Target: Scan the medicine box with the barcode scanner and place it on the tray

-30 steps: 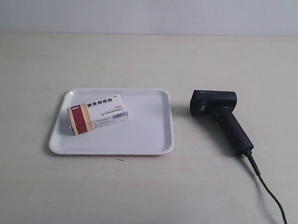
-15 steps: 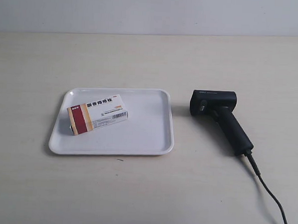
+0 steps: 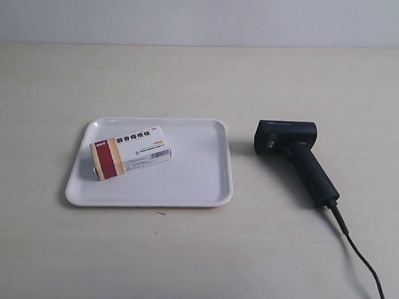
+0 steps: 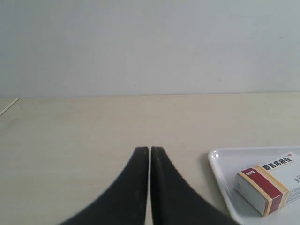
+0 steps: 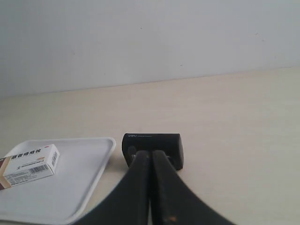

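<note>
The medicine box [image 3: 130,152] lies flat in the left half of the white tray [image 3: 198,176], its red and orange band toward the tray's left. Right of the tray the black barcode scanner [image 3: 294,158] lies on its side on the table, its cable trailing to the lower right. No arm shows in the exterior view. My left gripper [image 4: 150,149] is shut and empty over bare table, with the tray [image 4: 222,178] and box [image 4: 269,187] off to one side. My right gripper [image 5: 151,152] is shut and empty, its tips in front of the scanner head [image 5: 152,143]; the box [image 5: 30,164] lies in the tray [image 5: 96,173].
A pale wooden tabletop [image 3: 190,75] runs back to a plain white wall [image 3: 206,16]. The scanner's thin black cable [image 3: 367,265] crosses the table's lower right corner. A thin pale strip [image 4: 8,107] lies at the table's edge in the left wrist view.
</note>
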{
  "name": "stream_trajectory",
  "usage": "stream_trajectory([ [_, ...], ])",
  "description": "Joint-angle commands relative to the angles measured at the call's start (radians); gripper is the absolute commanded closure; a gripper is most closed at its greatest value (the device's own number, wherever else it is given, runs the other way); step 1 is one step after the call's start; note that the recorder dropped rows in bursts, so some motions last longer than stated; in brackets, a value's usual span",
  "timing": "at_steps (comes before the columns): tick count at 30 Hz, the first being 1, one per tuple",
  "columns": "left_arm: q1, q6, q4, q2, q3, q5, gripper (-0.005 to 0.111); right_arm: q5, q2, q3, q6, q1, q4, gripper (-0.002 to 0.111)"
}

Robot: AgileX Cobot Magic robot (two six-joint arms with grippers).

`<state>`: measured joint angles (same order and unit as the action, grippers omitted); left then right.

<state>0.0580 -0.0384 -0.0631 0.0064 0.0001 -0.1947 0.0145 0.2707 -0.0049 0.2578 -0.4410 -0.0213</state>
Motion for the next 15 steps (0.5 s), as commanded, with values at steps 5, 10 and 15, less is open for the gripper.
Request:
stream_trajectory([
  [5, 0.000, 0.002, -0.001, -0.006, 0.000, -0.005, 0.103, 0.006, -0.061, 0.005, -0.003, 0.037, -0.013, 0.108],
  [10, 0.000, 0.002, -0.001, -0.006, 0.000, -0.005, 0.103, 0.019, -0.198, 0.005, -0.003, 0.261, -0.013, 0.108],
  [15, 0.000, 0.002, -0.001, -0.006, 0.000, -0.005, 0.103, 0.052, -0.271, 0.005, -0.003, 0.388, -0.013, 0.108],
])
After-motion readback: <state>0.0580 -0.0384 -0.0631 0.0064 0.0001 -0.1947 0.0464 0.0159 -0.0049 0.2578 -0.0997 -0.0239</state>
